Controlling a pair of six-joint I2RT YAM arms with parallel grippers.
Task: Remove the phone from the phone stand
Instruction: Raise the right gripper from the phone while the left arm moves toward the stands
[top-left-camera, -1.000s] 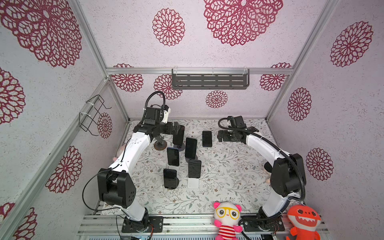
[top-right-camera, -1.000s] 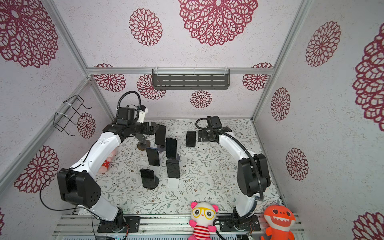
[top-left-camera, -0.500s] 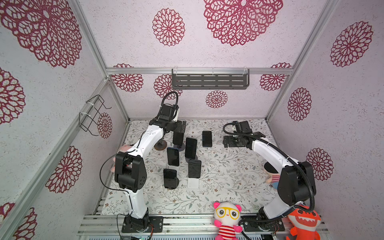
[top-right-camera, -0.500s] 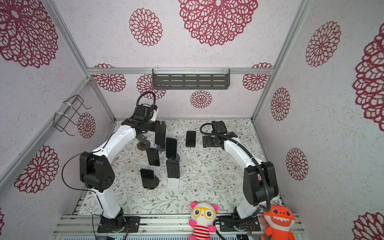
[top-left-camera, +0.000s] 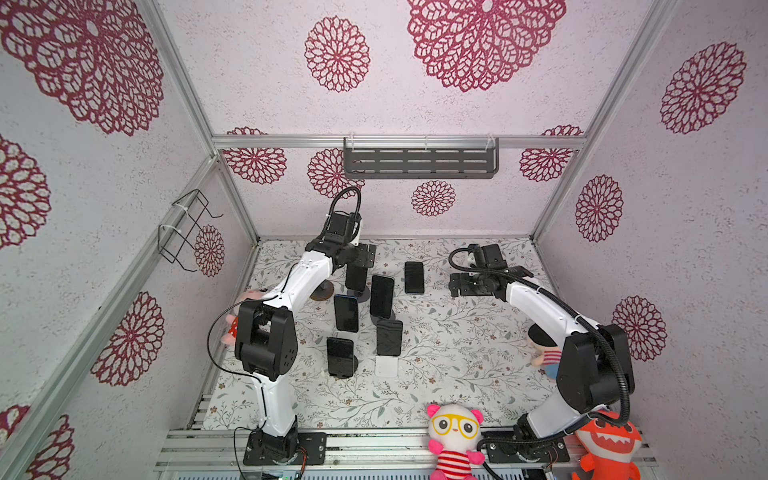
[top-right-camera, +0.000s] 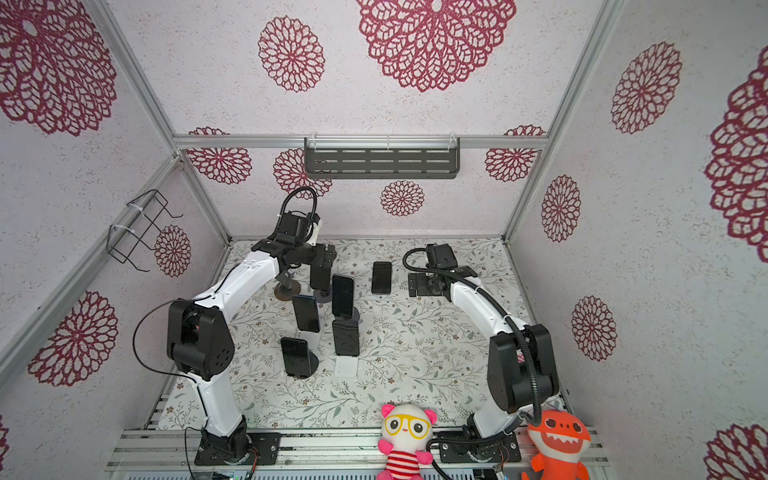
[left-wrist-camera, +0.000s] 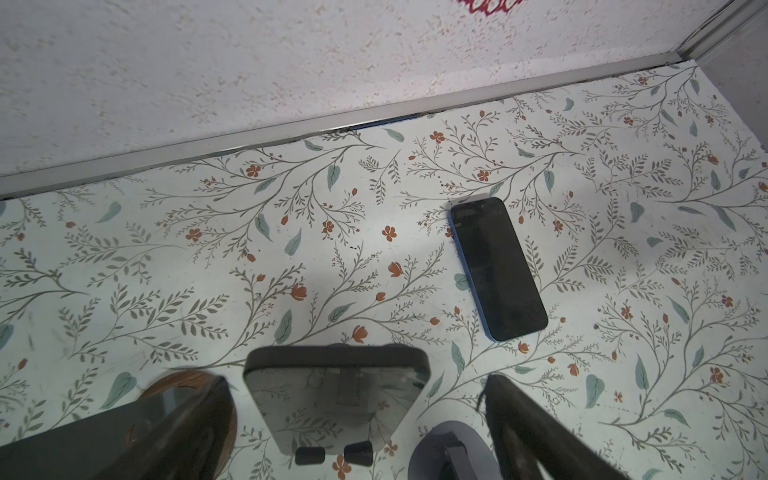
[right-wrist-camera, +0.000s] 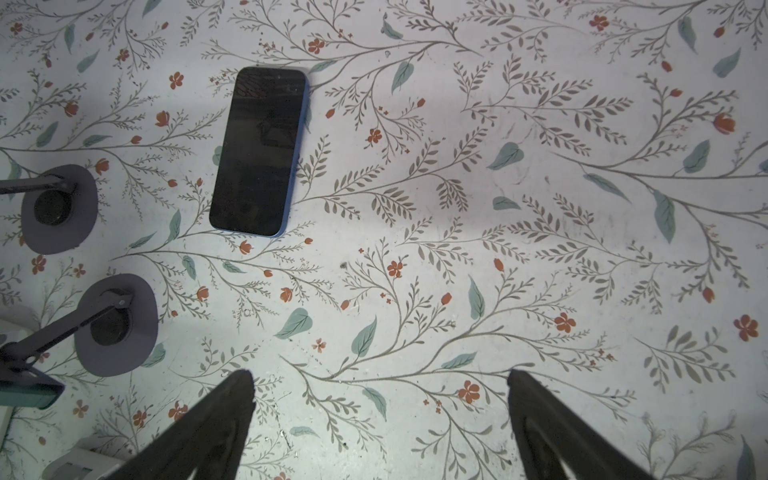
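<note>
- At the back left of the floral worktop (top-left-camera: 457, 374), the left claw (top-left-camera: 362, 257) hangs over a dark phone (top-left-camera: 356, 277) propped in its phone stand (left-wrist-camera: 309, 456).
- From the left wrist, the left claw (left-wrist-camera: 355, 380) shows its two dark fingers (left-wrist-camera: 199, 415) spread wide. One sits on each side of the phone's top edge, with a strip of worktop visible between each finger and the phone. Nothing is gripped.
- Two small black hooks of the phone stand cradle the phone's lower edge.
- A round brown base (left-wrist-camera: 183, 386) sits just beside the phone.
- Over bare worktop at the back right hovers the right claw (top-left-camera: 461, 284). From the right wrist, its fingers (right-wrist-camera: 224, 415) are likewise spread wide and hold nothing.
- A blue-edged phone (top-left-camera: 414, 277) lies flat, screen up, on the worktop between the two claws, apart from both.
- Four more dark phones (top-left-camera: 346, 312) stand propped in a loose cluster nearer the front, all clear of the claws.
- Two plush toys sit at the front edge: a white one with yellow glasses (top-left-camera: 455, 436) and an orange shark (top-left-camera: 606, 444).
</note>
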